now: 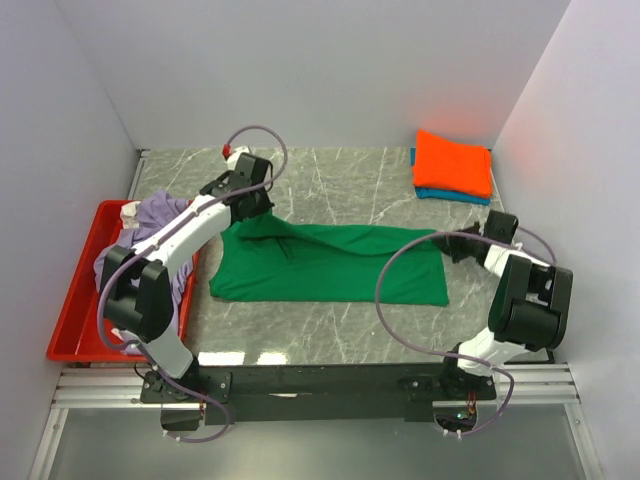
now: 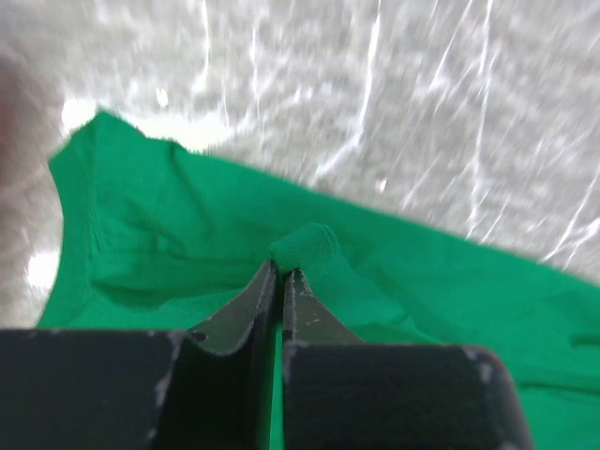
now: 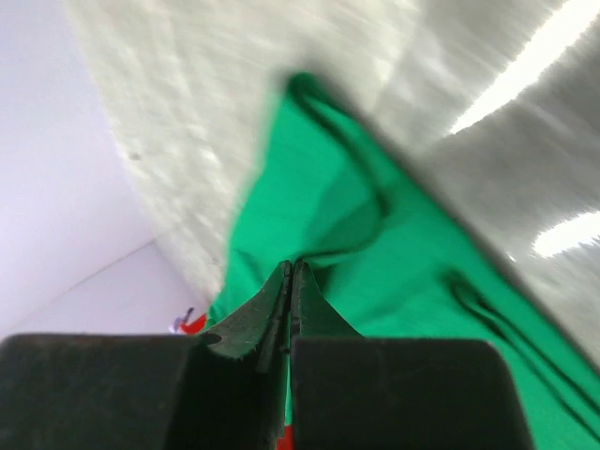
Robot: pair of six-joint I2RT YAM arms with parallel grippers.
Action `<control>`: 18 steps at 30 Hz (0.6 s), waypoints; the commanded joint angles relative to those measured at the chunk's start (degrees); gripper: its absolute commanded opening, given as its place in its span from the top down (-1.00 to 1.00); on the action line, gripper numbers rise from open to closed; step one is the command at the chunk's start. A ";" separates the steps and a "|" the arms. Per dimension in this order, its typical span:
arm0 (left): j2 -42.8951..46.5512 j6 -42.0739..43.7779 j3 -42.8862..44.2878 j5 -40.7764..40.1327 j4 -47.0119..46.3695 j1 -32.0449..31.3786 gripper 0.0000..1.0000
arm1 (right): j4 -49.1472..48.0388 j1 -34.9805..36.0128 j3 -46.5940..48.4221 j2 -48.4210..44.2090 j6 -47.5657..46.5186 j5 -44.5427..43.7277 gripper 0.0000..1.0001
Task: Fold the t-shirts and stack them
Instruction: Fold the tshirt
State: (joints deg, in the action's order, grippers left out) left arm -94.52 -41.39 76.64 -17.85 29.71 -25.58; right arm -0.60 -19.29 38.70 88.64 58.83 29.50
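The bright green t-shirt (image 1: 330,265) lies partly folded in the middle of the table. My left gripper (image 1: 250,212) is shut on a pinch of its far left edge; the left wrist view shows the jaws (image 2: 281,272) closed on a small green fold (image 2: 305,246). My right gripper (image 1: 446,243) is shut on the shirt's far right corner, and the right wrist view shows its tips (image 3: 291,268) closed on green cloth (image 3: 412,262). The orange t-shirt (image 1: 452,163) lies folded on the blue one (image 1: 445,194) at the back right. The lavender t-shirt (image 1: 160,222) is heaped in the tray.
A red plastic tray (image 1: 80,300) stands along the table's left edge under the left arm. White walls close in the back and both sides. Bare marble tabletop (image 1: 340,180) shows behind and in front of the green shirt.
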 commanded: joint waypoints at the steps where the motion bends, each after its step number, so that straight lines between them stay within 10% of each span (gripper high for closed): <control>1: -0.49 1.92 5.70 -0.70 -1.59 1.76 0.99 | -0.90 -0.31 8.91 2.06 -1.87 2.41 1.00; 18: -7.00 4.74 15.21 -0.35 -1.68 4.84 0.99 | 4.12 0.92 28.10 13.84 -8.47 6.98 1.00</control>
State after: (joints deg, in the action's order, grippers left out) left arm -102.78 -38.04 89.95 -17.89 28.99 -21.26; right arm 3.18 -18.85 64.62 102.50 51.77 35.44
